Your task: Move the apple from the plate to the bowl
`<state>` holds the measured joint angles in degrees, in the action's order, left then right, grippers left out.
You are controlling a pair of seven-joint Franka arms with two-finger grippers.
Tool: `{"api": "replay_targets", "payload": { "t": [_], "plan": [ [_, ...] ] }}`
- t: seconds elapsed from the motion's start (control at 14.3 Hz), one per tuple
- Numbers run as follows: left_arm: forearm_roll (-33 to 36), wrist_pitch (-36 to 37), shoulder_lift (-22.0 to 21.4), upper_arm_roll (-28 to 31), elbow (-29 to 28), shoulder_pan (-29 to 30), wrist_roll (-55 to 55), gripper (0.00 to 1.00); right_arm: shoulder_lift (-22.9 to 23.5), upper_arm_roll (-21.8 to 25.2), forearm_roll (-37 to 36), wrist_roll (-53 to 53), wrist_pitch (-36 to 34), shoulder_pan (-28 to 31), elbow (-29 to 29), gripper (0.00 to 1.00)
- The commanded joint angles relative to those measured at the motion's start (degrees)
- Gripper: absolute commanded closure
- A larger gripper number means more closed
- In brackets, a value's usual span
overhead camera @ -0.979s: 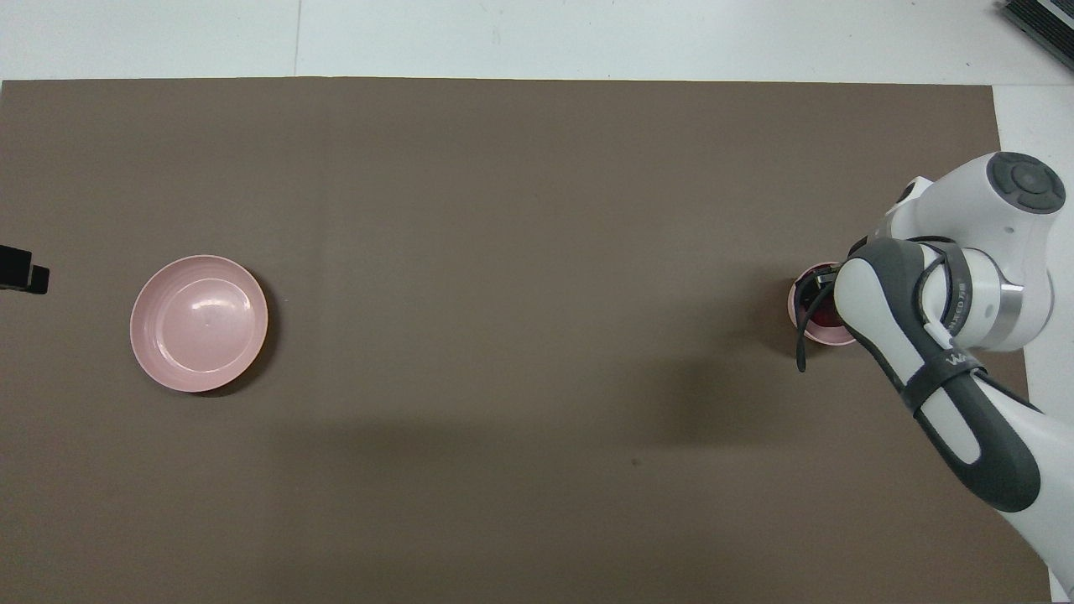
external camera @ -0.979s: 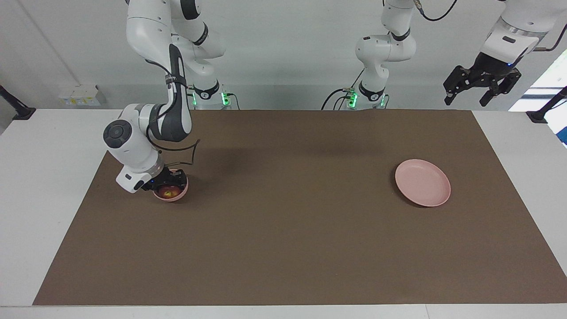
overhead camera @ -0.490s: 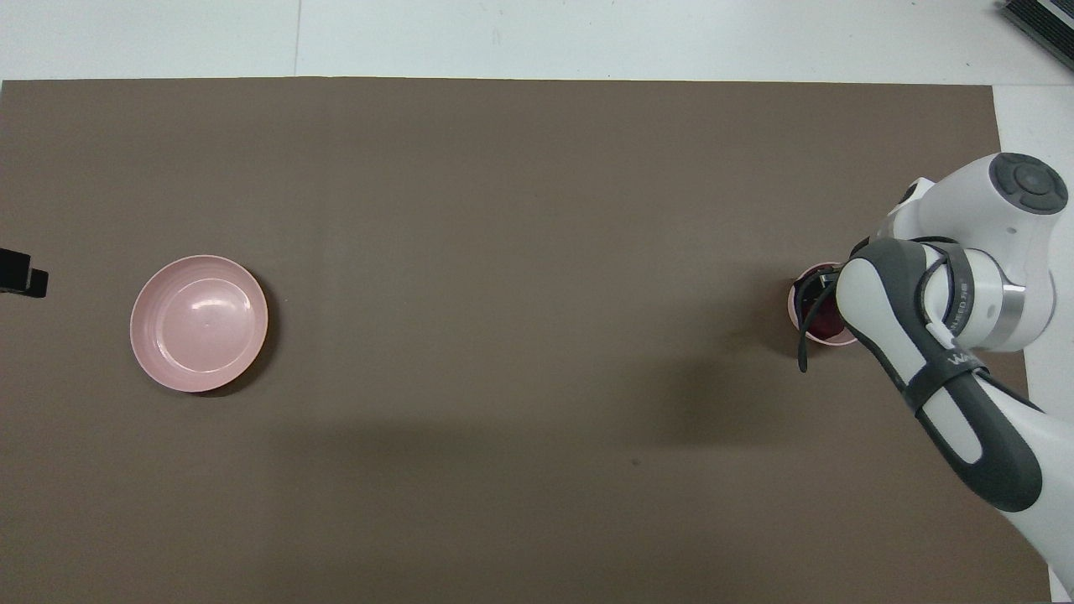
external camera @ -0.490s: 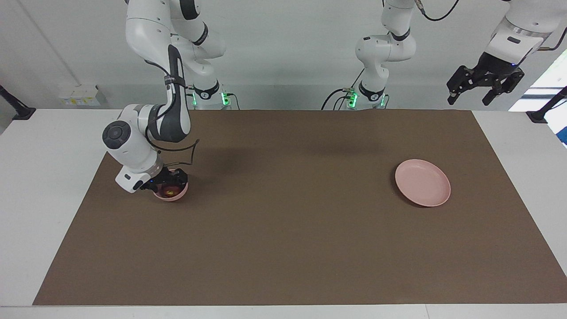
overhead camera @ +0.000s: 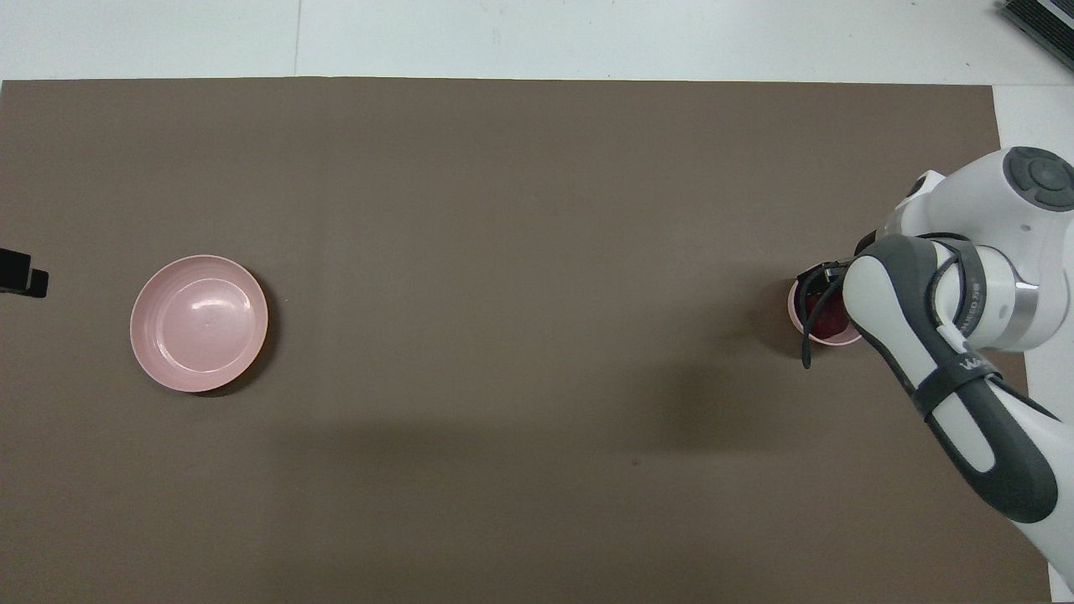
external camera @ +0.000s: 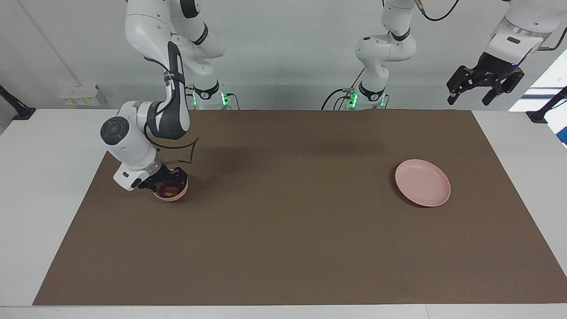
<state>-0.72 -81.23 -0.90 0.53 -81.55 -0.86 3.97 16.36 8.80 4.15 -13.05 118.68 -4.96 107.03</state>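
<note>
The dark red apple (external camera: 168, 192) lies in the small pink bowl (external camera: 182, 193) at the right arm's end of the table. My right gripper (external camera: 166, 184) hangs just above the bowl, open, with the apple below its fingers. In the overhead view the right arm covers most of the bowl (overhead camera: 795, 315), and a bit of the apple (overhead camera: 826, 320) shows. The flat pink plate (external camera: 423, 182) sits bare at the left arm's end, also in the overhead view (overhead camera: 199, 323). My left gripper (external camera: 485, 86) waits high up, open, off the mat's corner.
A brown mat (external camera: 283, 230) covers the table, with white table margin (external camera: 44, 146) around it. A black cable loop (external camera: 192, 153) hangs from the right arm's wrist beside the bowl.
My right gripper and wrist have risen slightly off the bowl while the apple stays in it. My left gripper has stayed at the same height.
</note>
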Motion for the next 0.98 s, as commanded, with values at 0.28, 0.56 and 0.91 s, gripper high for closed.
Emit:
{"api": "replay_targets", "payload": {
  "t": [0.28, 0.56, 0.91],
  "plan": [
    [0.6, 0.5, -1.3, -0.4, -1.2, 0.4, -0.5, 0.00, -8.1, -0.3, -1.4, 13.0, -12.7, -1.6, -5.3, 0.00],
    [0.6, 0.5, -1.3, -0.4, -1.2, 0.4, -0.5, 0.00, -14.6, 0.0, -1.5, 14.5, -18.6, -1.0, -7.2, 0.00],
    [0.6, 0.5, -1.3, -0.4, -1.2, 0.4, -0.5, 0.00, -15.0, -0.1, -2.6, 15.5, -32.2, -1.5, -18.8, 0.00]
  ]
}}
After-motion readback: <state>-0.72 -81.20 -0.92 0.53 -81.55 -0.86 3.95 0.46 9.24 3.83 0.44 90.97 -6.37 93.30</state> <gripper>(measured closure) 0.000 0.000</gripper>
